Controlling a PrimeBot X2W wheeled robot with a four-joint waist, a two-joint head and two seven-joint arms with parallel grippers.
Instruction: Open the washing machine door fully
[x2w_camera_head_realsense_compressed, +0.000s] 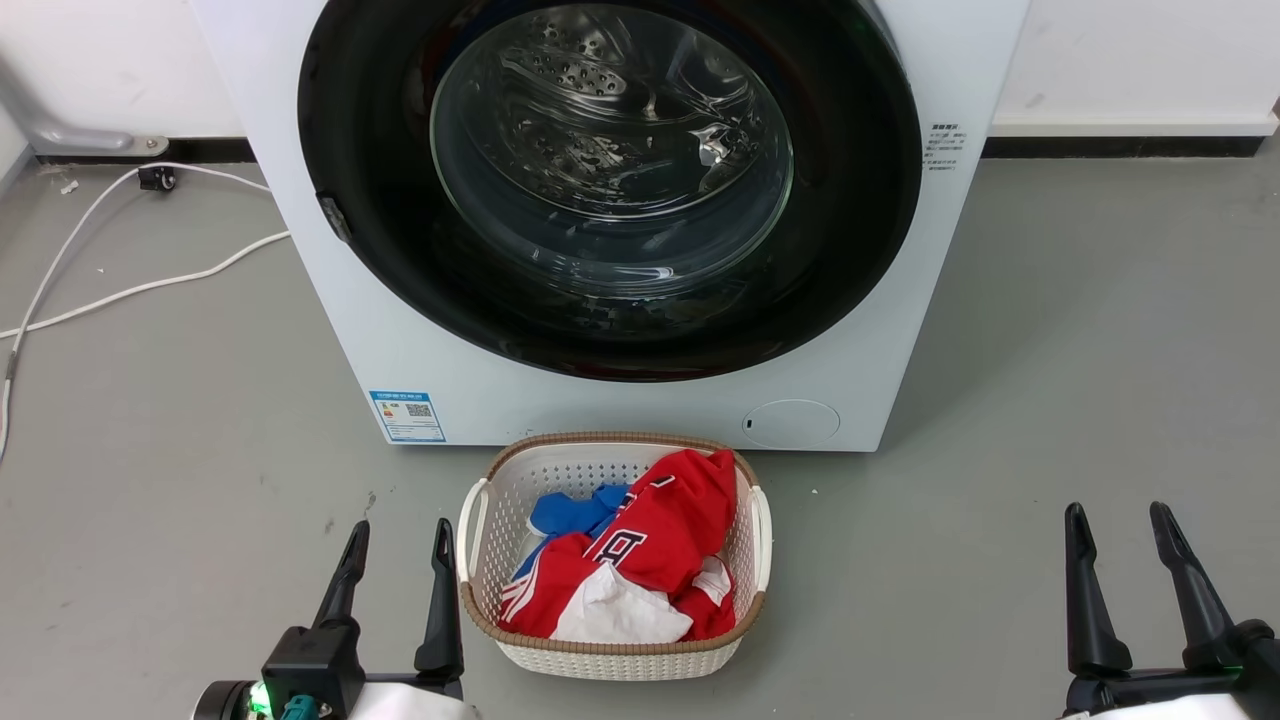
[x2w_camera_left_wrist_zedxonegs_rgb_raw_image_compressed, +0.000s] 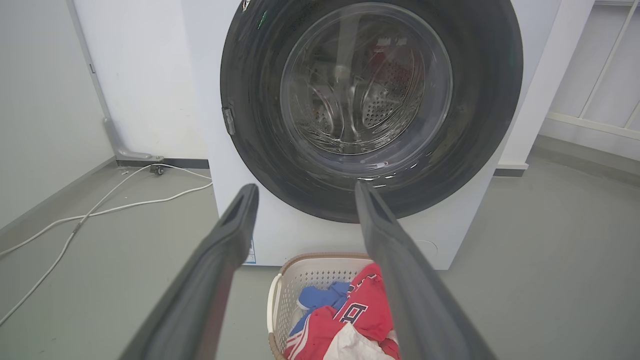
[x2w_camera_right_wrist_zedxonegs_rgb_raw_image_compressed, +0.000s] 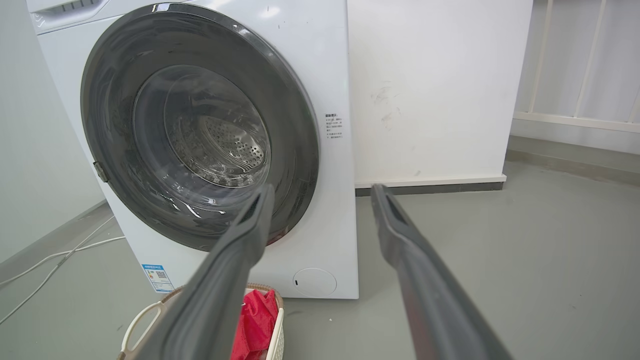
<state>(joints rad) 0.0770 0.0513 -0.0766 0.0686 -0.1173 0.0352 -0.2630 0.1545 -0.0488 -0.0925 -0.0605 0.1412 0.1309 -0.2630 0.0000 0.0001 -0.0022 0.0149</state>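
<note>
Black left gripper: fingers spread, holding nothing, over bare floor just beside the basket.
Glossy washing machine door: closed flush on the white washer, behind the basket; top edge cut off.
Dark right gripper: fingers apart, empty, touching nothing; base cut off.

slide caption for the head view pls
Closed washing machine door behind a basket of red, blue and white clothes, the left gripper and right gripper open on either side.
</note>
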